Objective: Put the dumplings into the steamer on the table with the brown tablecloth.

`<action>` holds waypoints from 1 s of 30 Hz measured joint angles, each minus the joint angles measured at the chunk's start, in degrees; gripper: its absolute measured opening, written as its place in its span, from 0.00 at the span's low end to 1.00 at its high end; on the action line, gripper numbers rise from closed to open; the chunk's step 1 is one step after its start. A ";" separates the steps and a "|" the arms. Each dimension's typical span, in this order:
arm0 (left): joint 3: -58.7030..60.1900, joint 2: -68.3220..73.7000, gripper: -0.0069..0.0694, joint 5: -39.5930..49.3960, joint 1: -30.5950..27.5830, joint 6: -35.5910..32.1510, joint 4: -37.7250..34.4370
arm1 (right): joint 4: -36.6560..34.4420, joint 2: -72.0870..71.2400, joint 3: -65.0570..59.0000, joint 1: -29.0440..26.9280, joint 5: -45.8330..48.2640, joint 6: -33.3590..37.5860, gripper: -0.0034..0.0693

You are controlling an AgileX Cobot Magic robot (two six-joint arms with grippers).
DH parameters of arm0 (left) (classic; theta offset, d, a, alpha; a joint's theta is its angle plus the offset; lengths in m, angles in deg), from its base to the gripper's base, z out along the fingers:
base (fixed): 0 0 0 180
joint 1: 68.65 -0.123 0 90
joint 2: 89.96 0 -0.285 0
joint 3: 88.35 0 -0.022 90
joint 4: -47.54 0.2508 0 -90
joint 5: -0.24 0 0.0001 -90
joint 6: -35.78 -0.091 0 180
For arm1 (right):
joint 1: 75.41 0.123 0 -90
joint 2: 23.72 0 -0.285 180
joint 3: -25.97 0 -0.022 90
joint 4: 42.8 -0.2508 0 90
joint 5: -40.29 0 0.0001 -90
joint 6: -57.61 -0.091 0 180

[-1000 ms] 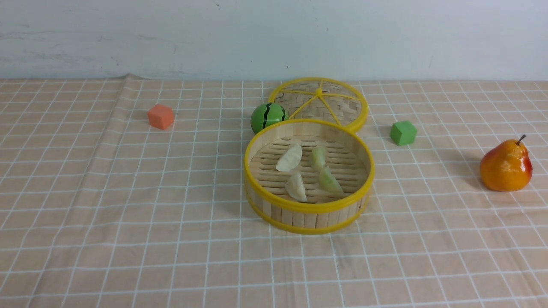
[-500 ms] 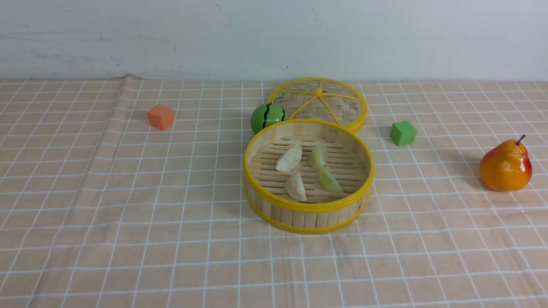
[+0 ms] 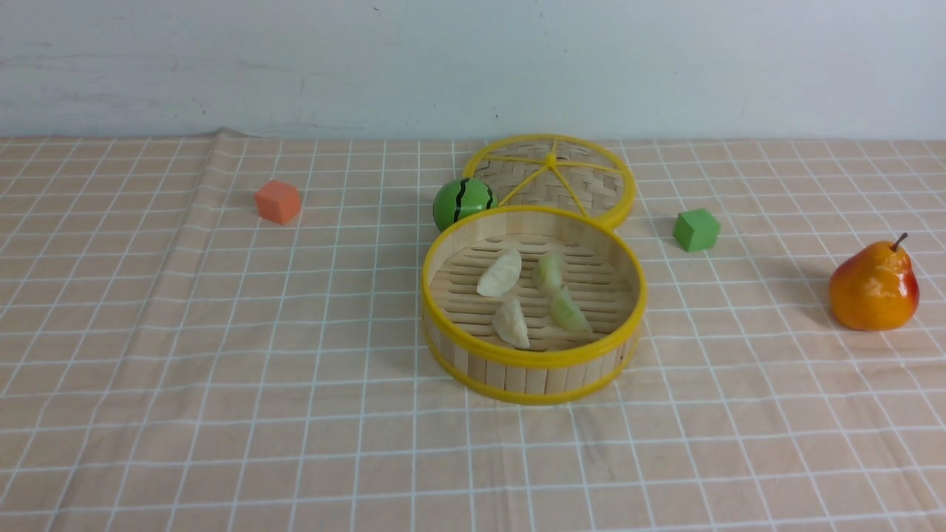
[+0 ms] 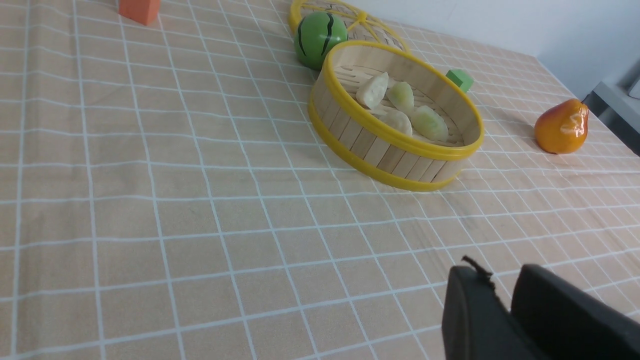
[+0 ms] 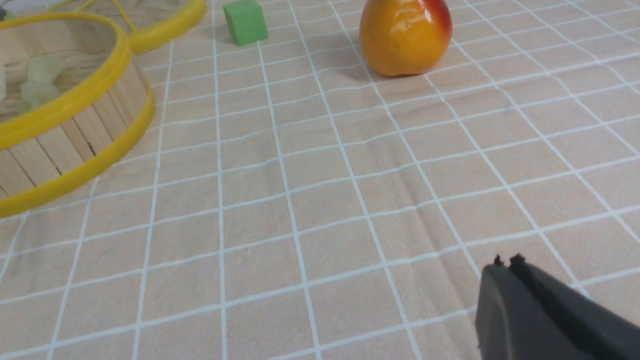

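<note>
A pale wall stands behind the table [image 3: 148, 414], which is wholly covered by the brown tablecloth [image 3: 244, 355], tan with a thin white grid and a few soft creases.

The left gripper [image 4: 502, 280] shows only in its wrist view, hanging well above bare cloth. Its two dark fingers stand a narrow slit apart, with nothing between them and nothing touched. Well ahead of it sits the steamer [image 4: 360, 142], with the orange cube [image 4: 140, 9] far off to one side and the striped green ball [image 4: 320, 32] just behind the basket's wall.

All four dumplings [image 3: 533, 295] lie on the slatted floor of the steamer [image 3: 532, 366]: two cream ones on the left half, two pale green ones on the right half, close together near the middle. The flat woven lid [image 3: 550, 177] lies on the cloth behind the basket, its rim tucked against the back wall.

The right gripper [image 5: 505, 262], seen only in its wrist view, has its fingers pressed together, empty, well above the cloth. Ahead of it stands the pear [image 5: 405, 35], the green cube [image 5: 245, 21] lies farther on, and the steamer's wall is off to its side, well apart.
</note>
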 joint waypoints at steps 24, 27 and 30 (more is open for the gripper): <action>0.00 0.00 0.28 -0.05 0.00 0.01 0.00 | -0.17 0.00 0.02 7.89 0.14 -0.02 0.02; 0.00 0.00 0.28 -0.05 0.00 0.01 0.00 | -0.17 0.00 0.02 7.89 0.14 -0.02 0.02; 0.00 0.00 0.28 -0.05 0.00 0.01 0.00 | -0.17 0.00 0.02 7.89 0.14 -0.02 0.02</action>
